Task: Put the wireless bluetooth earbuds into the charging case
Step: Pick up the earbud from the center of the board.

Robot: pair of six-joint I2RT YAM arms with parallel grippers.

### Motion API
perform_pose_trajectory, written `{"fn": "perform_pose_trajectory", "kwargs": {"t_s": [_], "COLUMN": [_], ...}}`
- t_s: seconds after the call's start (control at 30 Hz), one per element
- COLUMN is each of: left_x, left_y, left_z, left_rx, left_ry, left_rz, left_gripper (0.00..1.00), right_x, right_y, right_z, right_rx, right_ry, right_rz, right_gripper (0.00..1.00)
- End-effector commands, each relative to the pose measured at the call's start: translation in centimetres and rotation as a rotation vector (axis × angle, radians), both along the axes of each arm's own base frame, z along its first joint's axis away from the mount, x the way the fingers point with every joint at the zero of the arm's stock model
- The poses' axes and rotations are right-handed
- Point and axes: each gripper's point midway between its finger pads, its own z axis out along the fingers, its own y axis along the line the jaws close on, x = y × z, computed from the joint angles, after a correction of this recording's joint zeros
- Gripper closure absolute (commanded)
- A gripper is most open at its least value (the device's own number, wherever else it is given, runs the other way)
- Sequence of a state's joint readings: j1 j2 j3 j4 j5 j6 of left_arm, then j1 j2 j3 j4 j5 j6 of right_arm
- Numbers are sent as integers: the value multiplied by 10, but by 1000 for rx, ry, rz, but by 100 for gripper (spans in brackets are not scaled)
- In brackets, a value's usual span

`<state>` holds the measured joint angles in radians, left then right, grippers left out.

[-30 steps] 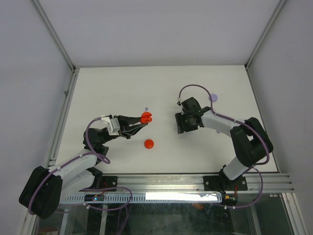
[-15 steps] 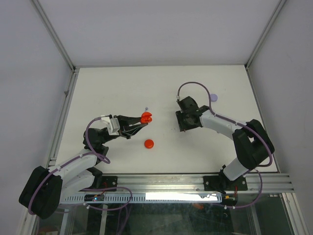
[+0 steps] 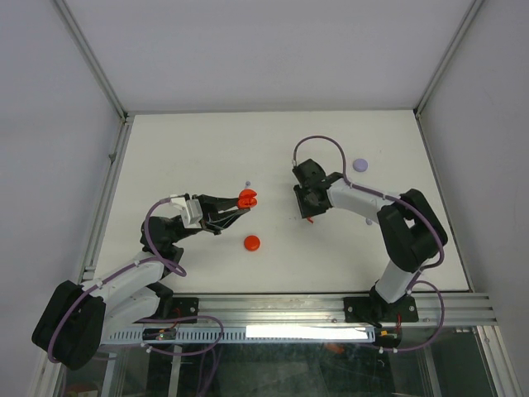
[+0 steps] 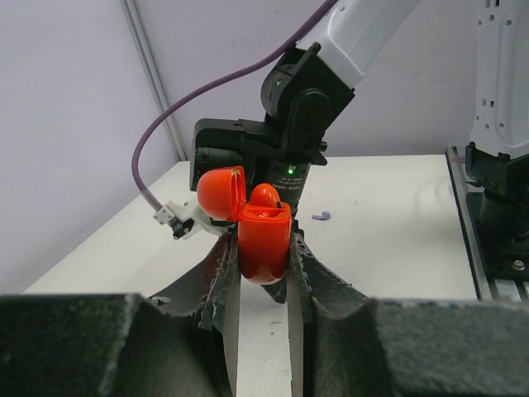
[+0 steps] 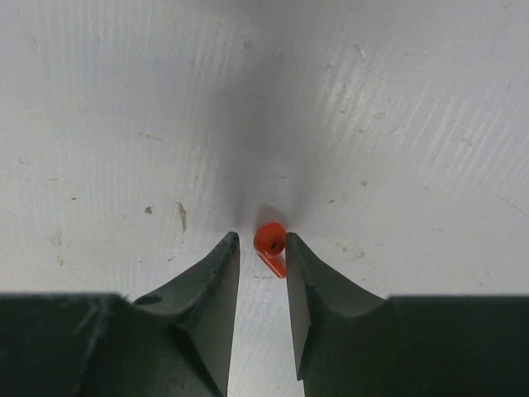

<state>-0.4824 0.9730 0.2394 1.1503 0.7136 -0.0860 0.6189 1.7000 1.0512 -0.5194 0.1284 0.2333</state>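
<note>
Right gripper (image 5: 261, 241) leftward over scuffed table (image 5: 372, 124)

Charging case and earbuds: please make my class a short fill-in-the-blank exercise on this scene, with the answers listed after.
1. The left gripper is shut on the red charging case, whose lid stands ___.
2. The right gripper has its fingers on either side of a small ___ earbud lying on the table.
3. The lavender disc lies on the ___ arm's side.
Missing words: open; red; right.
</note>
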Motion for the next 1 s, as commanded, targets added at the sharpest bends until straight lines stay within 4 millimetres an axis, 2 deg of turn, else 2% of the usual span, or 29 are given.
{"fn": "perform_pose_trajectory", "kwargs": {"t_s": [0.0,0.23,0.5,0.6,0.73,0.97], "left_x": [-4,-3,-2,-2,-1,2], "left_y": [3,3,2,3,7,11], "left_z": [24,24,23,24,27,34], "left_rx": [-35,-35,-29,-35,-52,-88], "left_ry": [-83,-82,-77,-77,-76,-70], "left_rz": [-5,-4,-4,5,28,56], "left_gripper": [90,90,90,90,90,89], "right_x": [8,2,-2,-2,2,10], "right_y": [5,2,2,9,21,51], "right_z": [7,-6,-2,11,42,121], "right_rx": [-4,-40,-45,8,98,327], "right_ry": [-18,33,42,19,-41,-191], "right_rz": [2,-2,5,11,22,47], "right_gripper": [69,71,80,84,85,87]}}
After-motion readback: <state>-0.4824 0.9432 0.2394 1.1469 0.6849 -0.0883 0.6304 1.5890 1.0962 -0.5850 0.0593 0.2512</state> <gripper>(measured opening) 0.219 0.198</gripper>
